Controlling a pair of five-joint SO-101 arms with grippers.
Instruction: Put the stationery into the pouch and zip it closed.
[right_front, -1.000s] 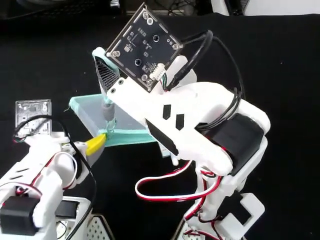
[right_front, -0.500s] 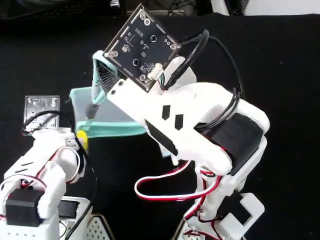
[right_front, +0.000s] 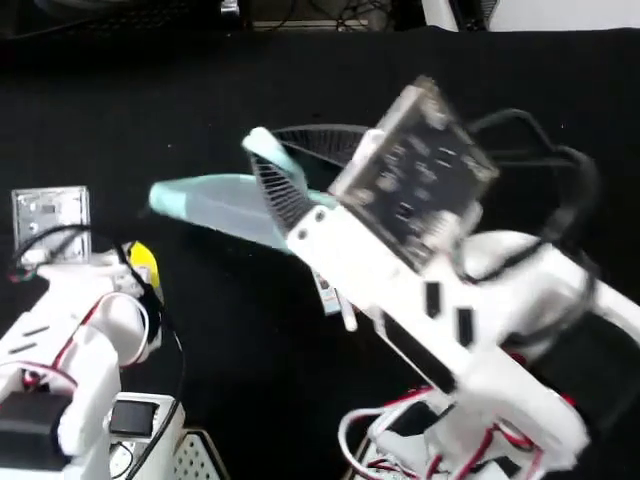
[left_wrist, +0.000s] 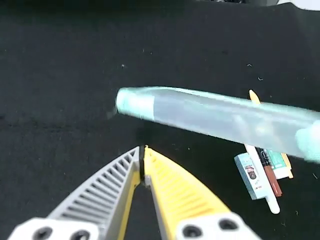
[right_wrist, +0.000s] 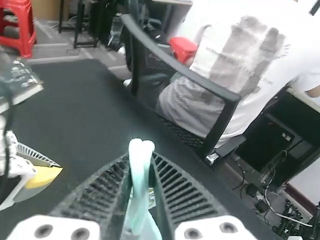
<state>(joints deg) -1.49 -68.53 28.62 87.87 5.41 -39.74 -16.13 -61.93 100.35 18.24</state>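
Note:
The teal translucent pouch (right_front: 215, 205) hangs tilted above the black table, and my right gripper (right_front: 268, 160) is shut on one end of it. In the right wrist view its teal edge (right_wrist: 140, 172) is pinched between the black ribbed fingers (right_wrist: 177, 192). The pouch (left_wrist: 215, 117) stretches across the left wrist view. Several pens and an eraser (left_wrist: 262, 170) lie on the cloth beneath it, partly visible under the right arm (right_front: 330, 295). My left gripper (left_wrist: 142, 150) is shut on nothing, a short way from the pouch's free end, its yellow finger (right_front: 143, 262) pointing up at the table's left.
Black cloth (right_front: 520, 90) covers the table, with open room at the back and right. The right arm's white body (right_front: 480, 330) spans the front right. The arms' bases and red-white cables (right_front: 390, 420) sit along the front edge.
The right arm has swung to the right, carrying the pouch above the table. The left gripper has drawn back to the left, away from the pouch's front edge.

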